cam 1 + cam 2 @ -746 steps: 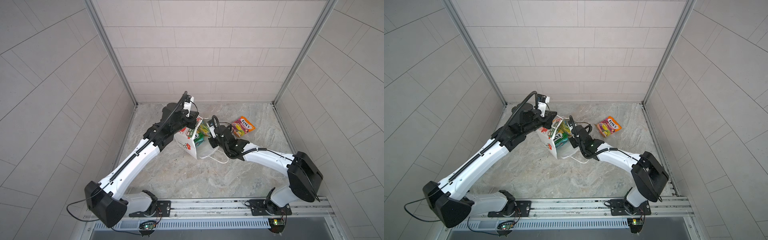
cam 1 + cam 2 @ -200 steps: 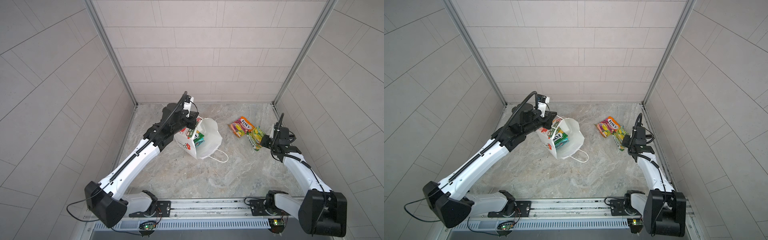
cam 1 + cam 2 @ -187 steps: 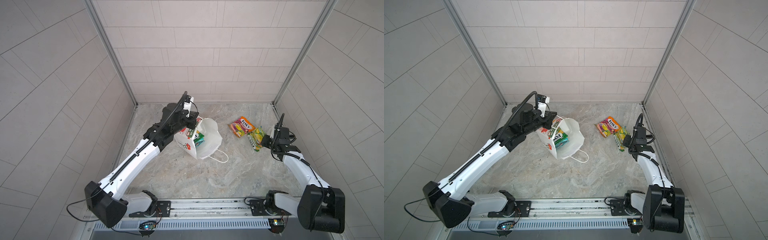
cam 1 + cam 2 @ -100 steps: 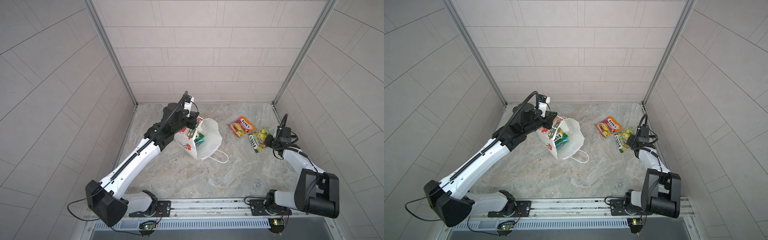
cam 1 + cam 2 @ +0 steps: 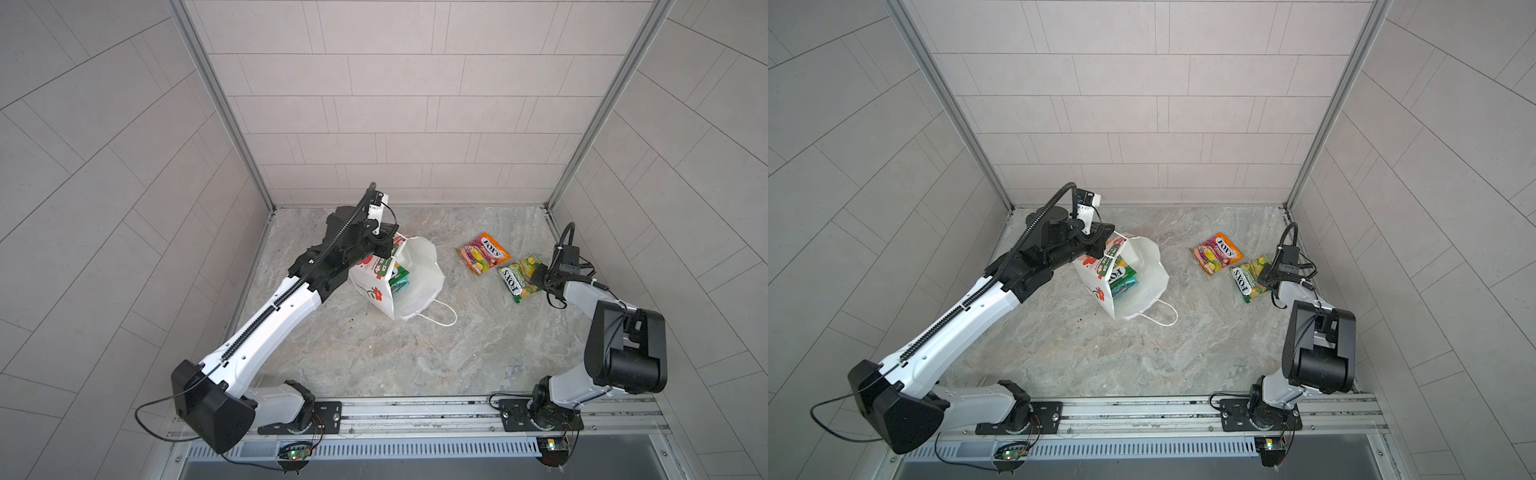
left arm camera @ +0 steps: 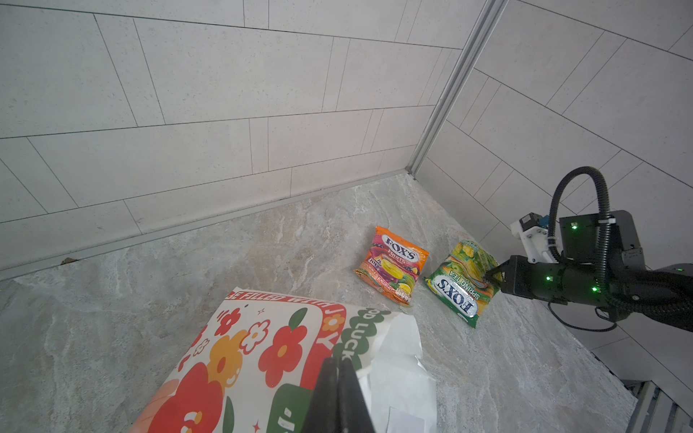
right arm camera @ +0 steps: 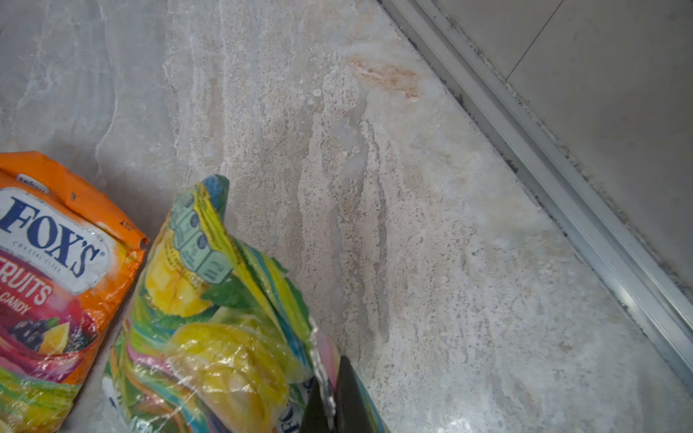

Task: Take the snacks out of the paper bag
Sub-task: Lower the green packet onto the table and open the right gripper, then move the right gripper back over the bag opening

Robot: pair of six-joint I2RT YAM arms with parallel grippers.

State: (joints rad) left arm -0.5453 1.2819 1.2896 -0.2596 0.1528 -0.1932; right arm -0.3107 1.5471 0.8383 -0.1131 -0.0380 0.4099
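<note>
While the left pincer (image 6: 339,365) clamps the paper bag (image 5: 420,258), the right pincer (image 7: 330,382) grips the 2nd freed pouch (image 5: 519,277); more snacks (image 5: 1122,276) sit inside.

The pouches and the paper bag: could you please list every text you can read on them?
"FOX'S", "FRUITS", "CANDY": orange pouch.
"FOX'S", "SPRING TEA": green-yellow pouch.
"OD LUCK": paper bag, first letters hidden; its red-band lettering is unclear.
Fine print on both pouches, and the pouches in the bag: too small to read.
</note>
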